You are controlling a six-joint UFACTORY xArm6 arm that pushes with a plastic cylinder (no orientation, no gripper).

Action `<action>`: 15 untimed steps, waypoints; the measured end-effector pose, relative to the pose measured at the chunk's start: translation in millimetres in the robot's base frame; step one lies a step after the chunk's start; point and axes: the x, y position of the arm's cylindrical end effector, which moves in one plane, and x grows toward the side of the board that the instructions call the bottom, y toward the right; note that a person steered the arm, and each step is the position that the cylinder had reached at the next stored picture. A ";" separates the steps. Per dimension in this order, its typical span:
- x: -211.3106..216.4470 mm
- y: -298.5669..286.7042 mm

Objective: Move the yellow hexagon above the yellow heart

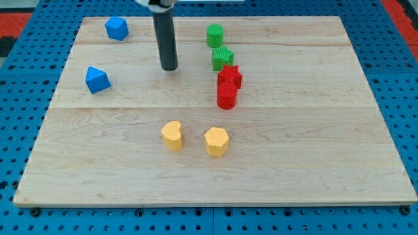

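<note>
The yellow hexagon (216, 141) lies on the wooden board (313, 150) a little below the middle. The yellow heart (172, 135) lies just to its left, with a small gap between them. My tip (169, 67) rests on the board in the upper middle, well above the heart and up-left of the hexagon, touching no block.
A green cylinder (215, 34), a green block (223, 58), a red star (229, 76) and a red cylinder (226, 95) form a column right of my tip. Two blue blocks lie at the upper left (116, 28) and left (97, 79).
</note>
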 end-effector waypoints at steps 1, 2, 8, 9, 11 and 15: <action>31.9 10.7; 68.1 23.2; 182.8 128.0; 192.8 65.7; 140.4 55.5; 104.7 39.1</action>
